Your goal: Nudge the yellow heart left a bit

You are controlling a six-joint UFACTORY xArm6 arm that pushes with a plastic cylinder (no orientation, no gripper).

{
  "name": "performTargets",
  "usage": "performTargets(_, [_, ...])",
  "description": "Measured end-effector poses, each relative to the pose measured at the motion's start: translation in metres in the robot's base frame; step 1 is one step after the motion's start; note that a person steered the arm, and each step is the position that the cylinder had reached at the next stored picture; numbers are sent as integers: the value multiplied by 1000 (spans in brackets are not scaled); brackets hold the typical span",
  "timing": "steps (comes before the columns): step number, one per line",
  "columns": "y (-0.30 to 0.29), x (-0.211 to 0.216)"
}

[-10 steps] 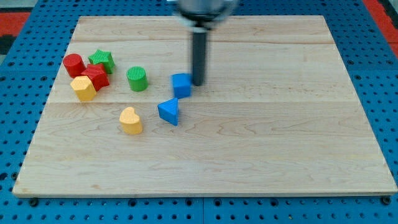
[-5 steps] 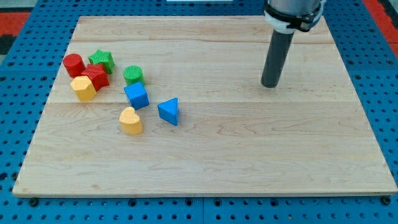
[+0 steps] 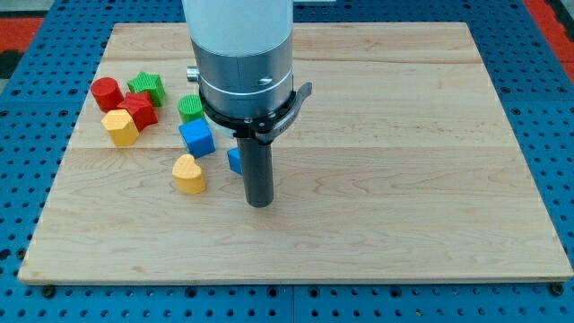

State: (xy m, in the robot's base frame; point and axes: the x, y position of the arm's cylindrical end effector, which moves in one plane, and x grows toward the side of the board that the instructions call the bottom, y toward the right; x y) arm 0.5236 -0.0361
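The yellow heart (image 3: pixel 188 174) lies on the wooden board (image 3: pixel 404 179), left of centre. My tip (image 3: pixel 259 204) rests on the board to the heart's right and slightly lower, a short gap away. The blue triangle (image 3: pixel 234 160) is mostly hidden behind the rod. A blue cube (image 3: pixel 196 138) sits just above the heart.
A green cylinder (image 3: pixel 189 108) is partly behind the arm body. At the view's left are a red cylinder (image 3: pixel 106 91), a green star (image 3: pixel 146 86), a red block (image 3: pixel 138 110) and a yellow block (image 3: pixel 119 126).
The arm swung from the blue cube out to the right, then back to the heart's right. The blue cube was pushed left and down, next to the green cylinder.
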Motion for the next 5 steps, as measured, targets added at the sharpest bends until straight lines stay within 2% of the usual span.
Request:
performTargets(1, [0, 0])
performTargets(2, [-15, -20])
performTargets(4, [-78, -62])
performTargets(5, [-66, -50])
